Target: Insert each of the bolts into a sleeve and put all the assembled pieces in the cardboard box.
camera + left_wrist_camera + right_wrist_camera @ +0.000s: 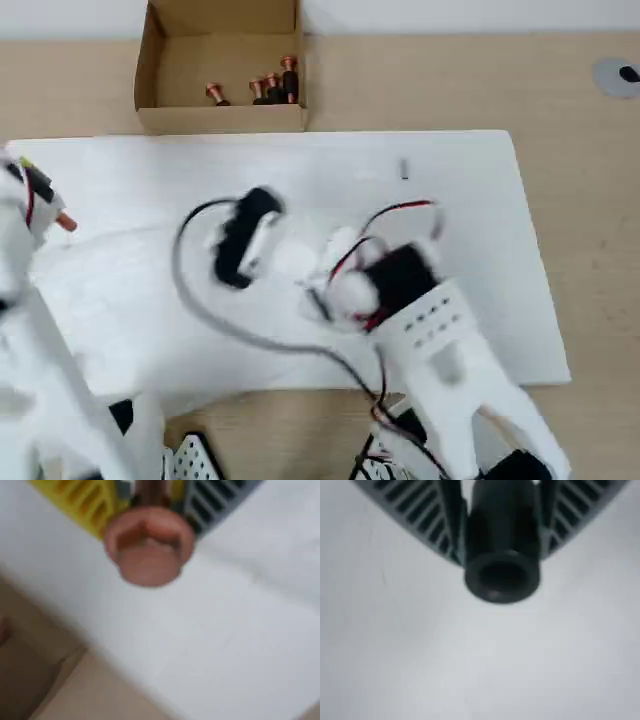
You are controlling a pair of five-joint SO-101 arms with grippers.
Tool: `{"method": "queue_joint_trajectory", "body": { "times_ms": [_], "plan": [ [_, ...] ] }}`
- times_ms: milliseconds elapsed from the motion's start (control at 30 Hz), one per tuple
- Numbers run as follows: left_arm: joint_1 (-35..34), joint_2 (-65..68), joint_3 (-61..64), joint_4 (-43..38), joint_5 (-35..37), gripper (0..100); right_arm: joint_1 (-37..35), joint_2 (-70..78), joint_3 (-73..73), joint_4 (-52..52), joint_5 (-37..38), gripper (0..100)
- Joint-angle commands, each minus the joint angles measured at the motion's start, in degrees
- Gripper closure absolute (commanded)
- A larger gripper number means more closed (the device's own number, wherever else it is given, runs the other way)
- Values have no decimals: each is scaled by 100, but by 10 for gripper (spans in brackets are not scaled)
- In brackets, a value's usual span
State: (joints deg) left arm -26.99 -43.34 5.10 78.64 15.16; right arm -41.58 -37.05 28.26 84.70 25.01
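Observation:
At the mat's left edge, my left gripper is shut on a copper bolt. The bolt's round head points out from between the yellow and grey fingers, above the white mat. My right gripper hangs over the middle of the mat, shut on a black sleeve whose open end faces the camera between the ribbed fingers. The cardboard box stands at the back left and holds several assembled copper-and-black pieces.
A white mat covers most of the wooden table. A small dark piece lies on the mat at the back right. A grey cable loops across the mat. A grey disc sits at the far right.

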Motion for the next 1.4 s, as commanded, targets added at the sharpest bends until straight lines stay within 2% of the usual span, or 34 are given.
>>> {"method": "queue_joint_trajectory", "body": {
  "times_ms": [0,167,300,467,567,700,833,967,1167,1367],
  "plan": [
    [-149,-1156,932,-1187,475,988,-884,-136,-31,-413,-105,988],
    [-132,-2264,2593,-2813,378,987,-954,-171,-145,-765,-193,988],
    [404,-2853,3648,-3982,273,987,-936,-180,-470,-1002,-1020,988],
    [1284,-3222,4325,-5152,35,987,-532,-180,-857,-1582,-2514,988],
    [1732,-3240,4325,-5231,-70,984,-400,-180,-1103,-1618,-3376,988],
    [2338,-3284,4316,-5213,-255,984,-409,-180,-1235,-1644,-3560,988],
    [3068,-3284,4062,-5204,-501,986,-418,-180,-1402,-1749,-3516,988],
    [3622,-3284,3613,-5196,-624,987,-418,-215,-1446,-2233,-2822,988],
    [3727,-3257,2778,-4888,-624,987,-382,-963,-1200,-2936,-2602,988],
    [3771,-3240,2040,-4879,-633,984,-409,-1903,57,-3877,-2242,988]
  ]
}}
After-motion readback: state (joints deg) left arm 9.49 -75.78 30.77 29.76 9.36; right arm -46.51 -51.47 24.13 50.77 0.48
